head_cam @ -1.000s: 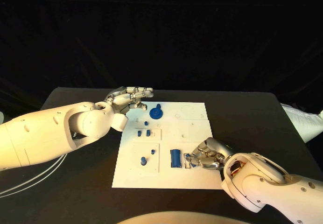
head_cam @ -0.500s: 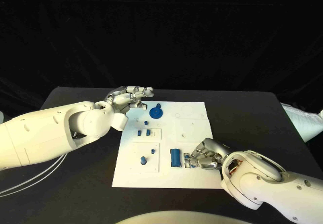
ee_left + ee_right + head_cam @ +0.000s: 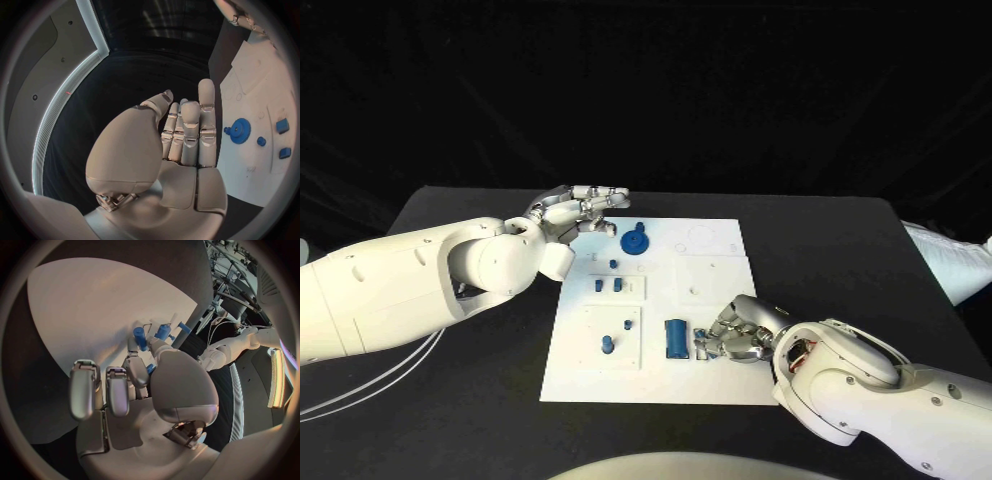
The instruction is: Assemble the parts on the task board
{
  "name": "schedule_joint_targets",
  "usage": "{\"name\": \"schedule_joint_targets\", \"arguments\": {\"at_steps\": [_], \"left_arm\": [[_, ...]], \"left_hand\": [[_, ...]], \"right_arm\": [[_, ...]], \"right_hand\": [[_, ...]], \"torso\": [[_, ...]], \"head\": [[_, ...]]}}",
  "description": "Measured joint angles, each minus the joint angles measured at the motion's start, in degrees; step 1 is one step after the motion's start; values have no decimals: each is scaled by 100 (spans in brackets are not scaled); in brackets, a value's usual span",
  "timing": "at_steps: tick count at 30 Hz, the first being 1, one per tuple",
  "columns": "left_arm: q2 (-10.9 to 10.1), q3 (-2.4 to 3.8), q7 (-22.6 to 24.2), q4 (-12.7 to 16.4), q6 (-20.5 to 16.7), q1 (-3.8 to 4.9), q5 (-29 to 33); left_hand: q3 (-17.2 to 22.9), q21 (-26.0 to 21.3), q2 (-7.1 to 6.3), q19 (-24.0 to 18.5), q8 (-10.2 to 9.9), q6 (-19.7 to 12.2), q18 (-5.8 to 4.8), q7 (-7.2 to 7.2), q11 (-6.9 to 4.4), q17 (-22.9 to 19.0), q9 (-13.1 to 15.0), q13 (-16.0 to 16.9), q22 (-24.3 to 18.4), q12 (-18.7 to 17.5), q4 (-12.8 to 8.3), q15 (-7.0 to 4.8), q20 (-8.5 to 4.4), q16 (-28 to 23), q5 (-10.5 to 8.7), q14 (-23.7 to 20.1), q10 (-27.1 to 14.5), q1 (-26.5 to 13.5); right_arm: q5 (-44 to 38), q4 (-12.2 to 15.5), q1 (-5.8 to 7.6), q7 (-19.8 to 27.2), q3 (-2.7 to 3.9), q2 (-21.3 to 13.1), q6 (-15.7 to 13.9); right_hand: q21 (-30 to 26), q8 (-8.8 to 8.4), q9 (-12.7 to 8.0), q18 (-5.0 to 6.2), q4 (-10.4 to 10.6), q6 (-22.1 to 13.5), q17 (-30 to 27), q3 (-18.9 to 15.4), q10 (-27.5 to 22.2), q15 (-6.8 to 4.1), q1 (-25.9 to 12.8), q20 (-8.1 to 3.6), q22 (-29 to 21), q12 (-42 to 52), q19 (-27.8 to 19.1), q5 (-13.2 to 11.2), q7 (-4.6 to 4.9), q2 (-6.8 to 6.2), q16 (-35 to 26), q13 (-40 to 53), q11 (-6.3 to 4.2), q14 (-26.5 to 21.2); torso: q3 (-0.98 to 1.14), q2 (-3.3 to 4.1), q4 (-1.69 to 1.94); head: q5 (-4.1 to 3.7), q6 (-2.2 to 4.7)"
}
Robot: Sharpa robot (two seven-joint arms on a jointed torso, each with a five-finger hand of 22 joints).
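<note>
On the black table (image 3: 473,210) lies a plain white board (image 3: 718,375) dotted with small blue parts (image 3: 675,339), among them a blue gear (image 3: 635,241), flanked by white arms (image 3: 387,290) with silver hands (image 3: 577,212).

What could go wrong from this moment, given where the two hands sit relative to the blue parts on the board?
1. The right hand hovers above the task board near the upright blue block; a downward motion could knock it over.
2. In the right wrist view a small blue piece sits under the fingers; whether it is securely held cannot be told, so it might slip.
3. The left hand hovers near the blue gear and could nudge it.
</note>
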Motion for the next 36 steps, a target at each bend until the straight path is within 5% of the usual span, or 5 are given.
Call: {"name": "schedule_joint_targets", "arguments": {"at_steps": [11, 19, 25, 33, 36], "left_arm": [[-5, 0, -12, 3, 8, 0, -11], [-5, 0, -20, 3, 14, 0, -16], [-6, 0, -24, 5, 16, 0, -19], [-8, 0, -32, 5, 19, 0, -23], [-9, 0, -35, 5, 21, 0, -24]], "left_hand": [[0, 0, 0, 0, 0, -22, 0, 21, 0, -9, 0, 0, -6, 0, 0, 0, 0, 0, 0, 0, 0, 0], [0, 1, 0, 0, 0, -21, 0, 21, 0, -9, 0, 0, -5, 0, 0, 0, 0, 0, 0, 0, 0, 0], [0, 1, 0, 0, 0, -21, 0, 21, 0, -9, 0, 0, -5, 0, 0, 0, 0, 0, 0, 0, 0, 0], [0, 2, 0, 0, 0, -21, 0, 21, 0, -8, 0, 0, -5, 0, 0, 0, 0, 0, 0, 0, 0, 0], [0, 2, 0, 0, 0, -21, 0, 21, 0, -8, 0, 0, -5, 0, 0, 0, 0, 0, 0, 0, 0, 0]], "right_arm": [[-57, 7, -3, -13, -5, 13, 77], [-66, 26, -5, -14, -8, 23, 133], [-75, 28, -6, -14, -9, 20, 146], [-93, 58, -7, -3, -10, -18, 146], [-94, 73, -7, 8, -10, -52, 143]], "right_hand": [[152, 50, 75, -91, 211, 79, 4, -211, 91, -35, -181, -38, 126, 175, 0, 37, -38, 245, 126, 167, -31, -8], [197, 96, 124, -90, 479, 87, 4, -566, 92, -42, -454, -38, 126, 222, 0, 222, -45, 193, 184, 226, -31, -1], [219, 118, 162, -90, 494, 103, 3, -938, 92, -42, -639, -79, 125, 225, 0, -227, -62, 201, 184, 237, -31, -1], [219, 118, 172, -90, 461, 112, 3, -1031, 92, -41, -638, -79, 124, 225, 0, -302, -71, 201, 184, 237, -30, -1], [219, 118, 188, -90, 365, 98, 3, -1121, 92, -41, -359, -78, 124, 173, 0, -455, -57, 200, 183, 241, -30, -1]], "torso": [[4, 0, -1], [4, 0, -3], [5, 1, -3], [7, 1, -2], [8, 1, -2]], "head": [[3, -7], [7, -8], [7, -8], [4, -17], [4, -15]]}}
